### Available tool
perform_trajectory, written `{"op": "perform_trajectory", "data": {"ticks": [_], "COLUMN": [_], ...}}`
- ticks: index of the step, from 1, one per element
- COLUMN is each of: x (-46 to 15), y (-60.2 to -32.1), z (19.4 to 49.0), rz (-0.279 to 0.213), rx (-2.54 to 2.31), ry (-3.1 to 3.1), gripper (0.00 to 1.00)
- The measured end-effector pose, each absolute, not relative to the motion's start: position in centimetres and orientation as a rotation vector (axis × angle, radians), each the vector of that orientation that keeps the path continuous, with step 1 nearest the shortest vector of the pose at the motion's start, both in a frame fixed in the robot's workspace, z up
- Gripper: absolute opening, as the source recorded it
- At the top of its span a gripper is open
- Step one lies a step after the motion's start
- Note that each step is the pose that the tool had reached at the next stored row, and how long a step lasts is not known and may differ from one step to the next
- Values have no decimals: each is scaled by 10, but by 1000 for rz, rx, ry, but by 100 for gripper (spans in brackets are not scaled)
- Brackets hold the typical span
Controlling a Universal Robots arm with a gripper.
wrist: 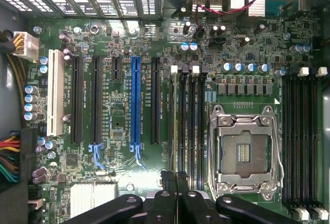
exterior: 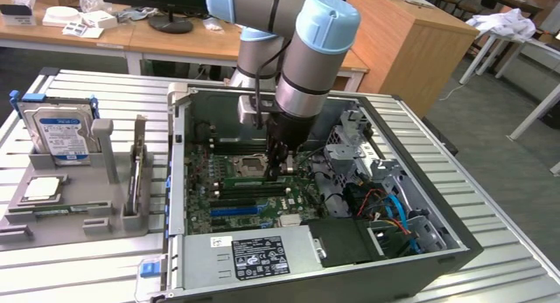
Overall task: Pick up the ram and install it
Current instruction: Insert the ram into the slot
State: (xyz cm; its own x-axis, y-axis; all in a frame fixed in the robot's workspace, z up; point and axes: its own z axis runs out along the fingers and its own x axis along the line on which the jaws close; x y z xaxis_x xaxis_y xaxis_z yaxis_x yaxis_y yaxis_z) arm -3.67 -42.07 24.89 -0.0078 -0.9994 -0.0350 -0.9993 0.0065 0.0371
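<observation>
My gripper (wrist: 175,180), fingers together, sits over one end of the ram (exterior: 256,180); uneven pressure could seat it crooked.

The arm reaches down into the open case (exterior: 411,273). Its closed gripper (exterior: 287,166) meets the ram (exterior: 254,181), which lies along a slot just near of the socket (exterior: 252,164). Far off at the exterior view's left, a grey holder (exterior: 105,142) carries the drive (exterior: 57,129).
</observation>
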Motion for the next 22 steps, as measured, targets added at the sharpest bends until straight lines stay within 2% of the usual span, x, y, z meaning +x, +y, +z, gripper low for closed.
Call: {"op": "perform_trajectory", "data": {"ticks": [22], "x": [-39], "y": [-421], "z": [246], "rz": [-79], "rx": [2212], "ry": [-2228], "gripper": [11]}}
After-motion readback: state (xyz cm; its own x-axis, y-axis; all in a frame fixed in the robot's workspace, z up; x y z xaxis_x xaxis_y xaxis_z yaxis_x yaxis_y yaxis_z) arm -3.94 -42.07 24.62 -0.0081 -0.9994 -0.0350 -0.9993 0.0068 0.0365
